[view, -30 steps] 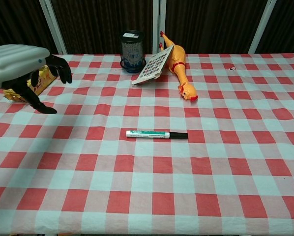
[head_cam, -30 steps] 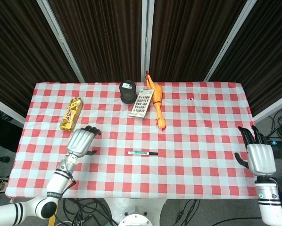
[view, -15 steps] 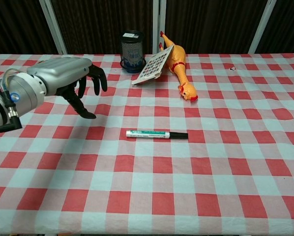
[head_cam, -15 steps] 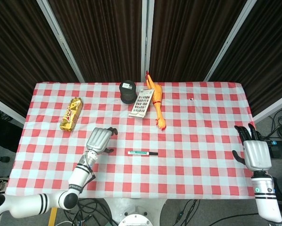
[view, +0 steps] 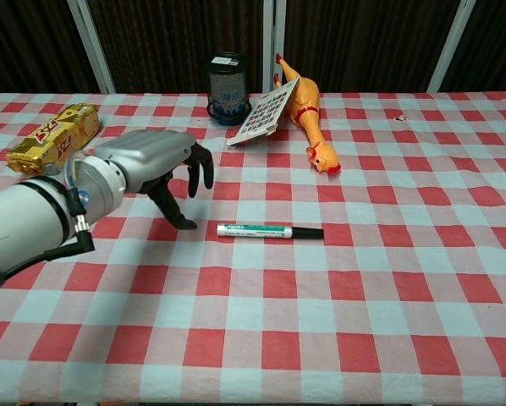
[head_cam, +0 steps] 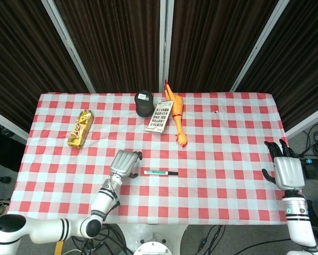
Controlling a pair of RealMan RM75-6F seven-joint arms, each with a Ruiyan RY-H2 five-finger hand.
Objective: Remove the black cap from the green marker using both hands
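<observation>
Marker: the green marker (view: 255, 230) lies flat on the table, and nothing holds it.
Cap: the black cap (view: 308, 233) is on the end that points away from the left hand.
Left hand: the left hand (view: 156, 161) hangs just beside the marker's green end, fingers apart and bent down, holding nothing.
Right hand: the right hand (head_cam: 285, 169) is far off, past the table's edge, fingers apart, holding nothing.
How to do it well: I think the left hand should pinch the green part softly so the marker does not roll. The right hand should then take only the cap.
Table: a red and white checked cloth (view: 388, 288) covers it.
Room: dark curtains (head_cam: 111, 42) hang behind.
</observation>
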